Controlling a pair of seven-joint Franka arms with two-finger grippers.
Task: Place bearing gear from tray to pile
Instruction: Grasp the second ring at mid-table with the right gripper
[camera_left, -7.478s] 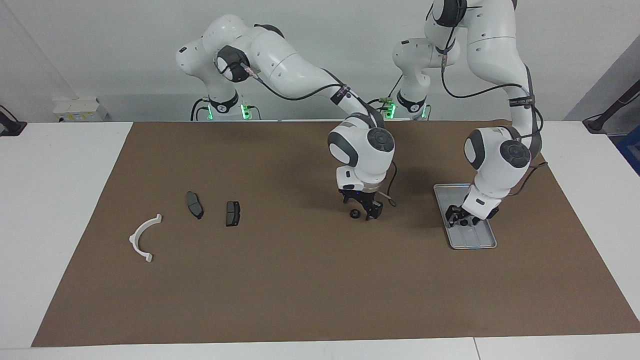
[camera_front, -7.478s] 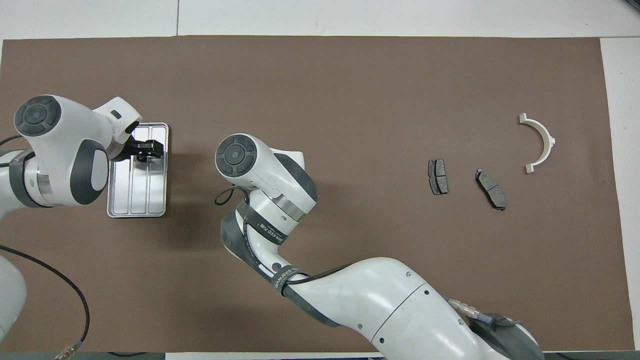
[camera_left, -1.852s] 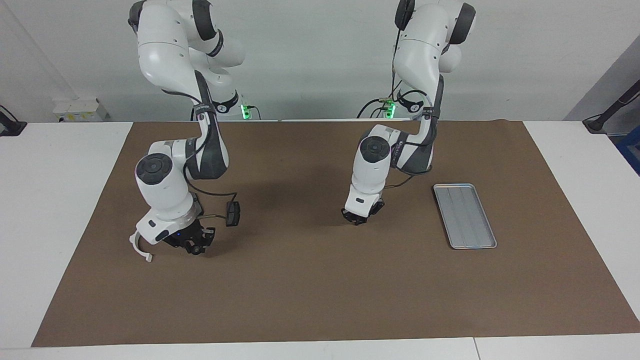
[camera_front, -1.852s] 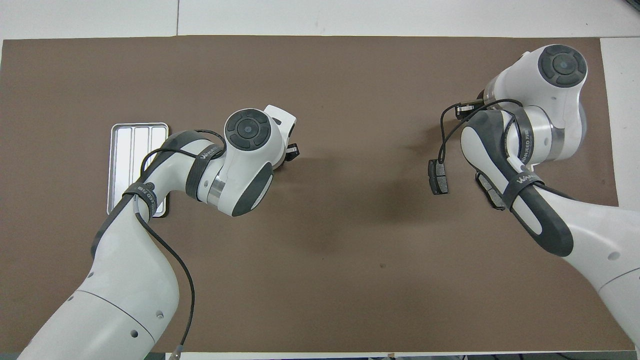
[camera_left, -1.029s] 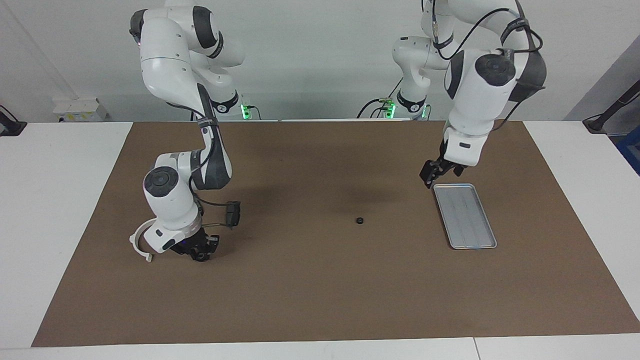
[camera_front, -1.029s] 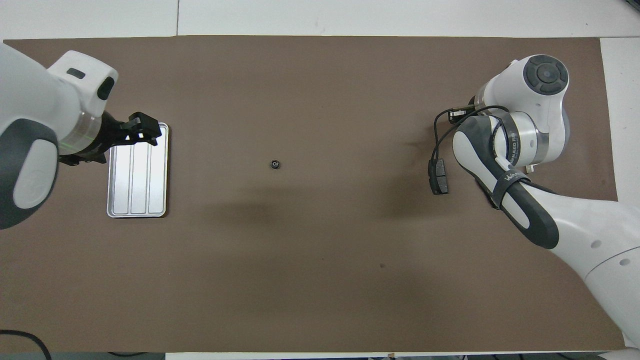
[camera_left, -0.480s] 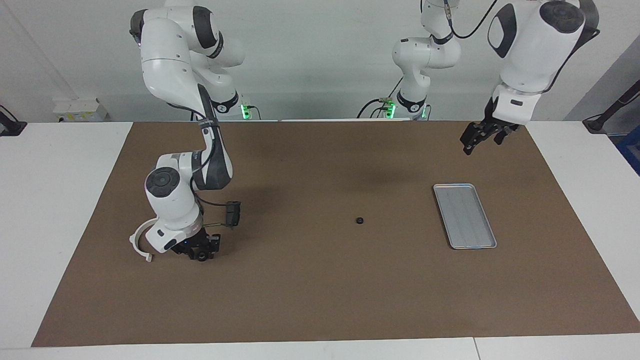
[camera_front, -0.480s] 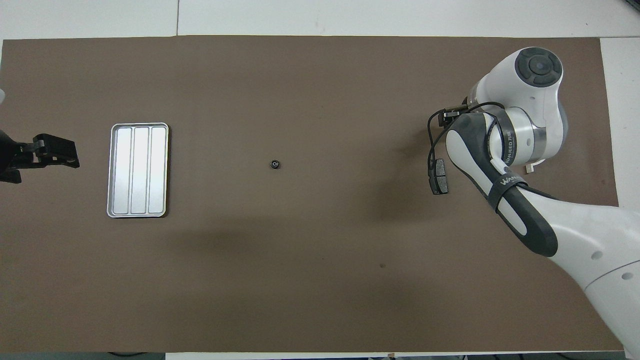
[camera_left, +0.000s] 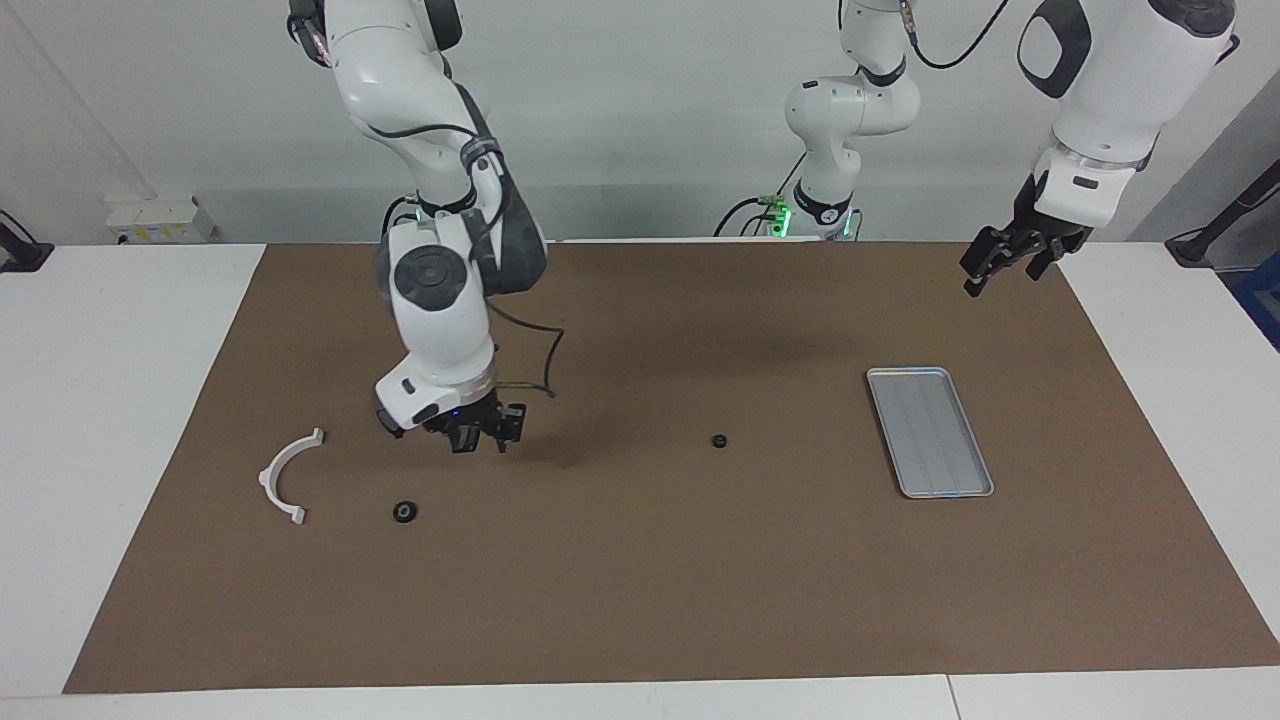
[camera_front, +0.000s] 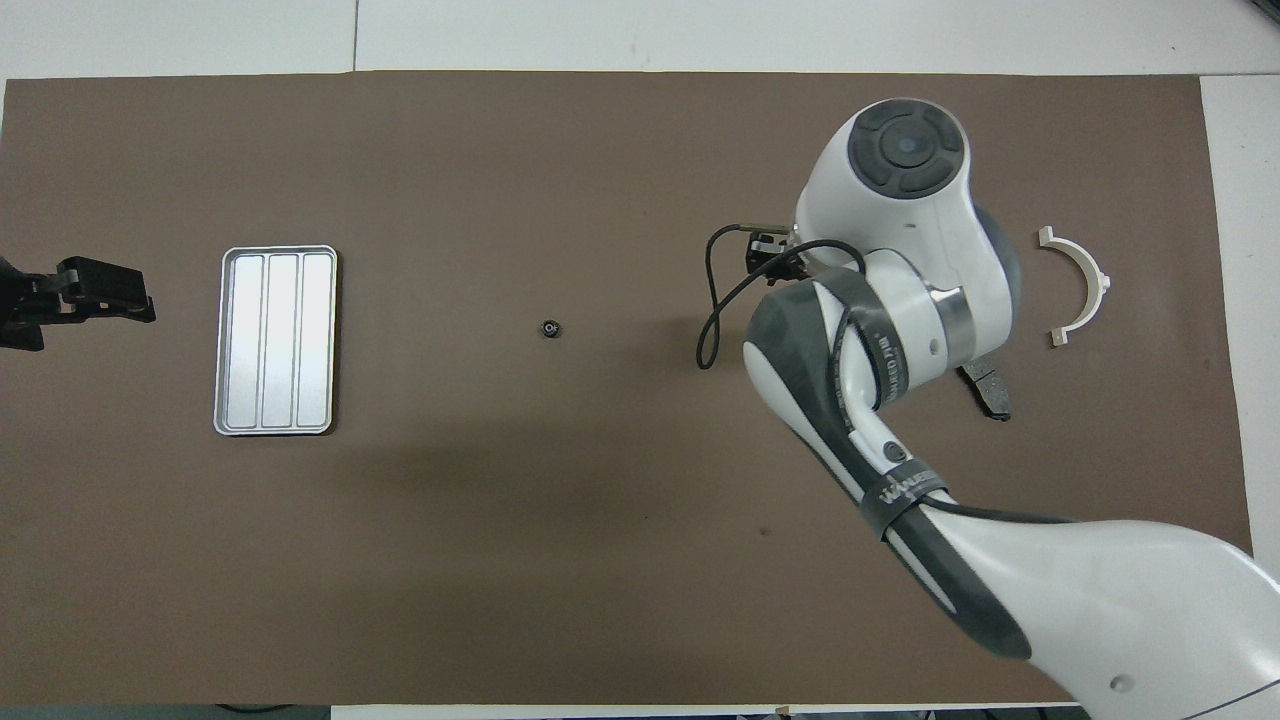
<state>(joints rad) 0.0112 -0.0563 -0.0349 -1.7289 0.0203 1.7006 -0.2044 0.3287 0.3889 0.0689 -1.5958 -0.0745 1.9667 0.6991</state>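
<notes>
One small black bearing gear (camera_left: 404, 512) lies on the mat beside the white bracket (camera_left: 285, 475) of the pile. A second gear (camera_left: 718, 440) lies in the middle of the mat, also seen from overhead (camera_front: 549, 327). The silver tray (camera_left: 930, 430) holds nothing. My right gripper (camera_left: 480, 443) is open and empty, raised a little over the mat between the pile and the middle gear. My left gripper (camera_left: 990, 280) is open and empty, held high past the tray toward the left arm's end. One dark brake pad (camera_front: 985, 388) shows partly in the overhead view; the other is hidden by the right arm.
A brown mat (camera_left: 640, 600) covers the white table. In the overhead view the right arm's hand (camera_front: 900, 230) covers the pile's gear and part of the pile, and the bracket (camera_front: 1085, 275) shows beside it. The left gripper (camera_front: 135, 298) shows at the mat's edge.
My right gripper has let go of a gear beside the bracket, risen and moved toward the middle of the mat. My left gripper has moved slightly farther out toward its end.
</notes>
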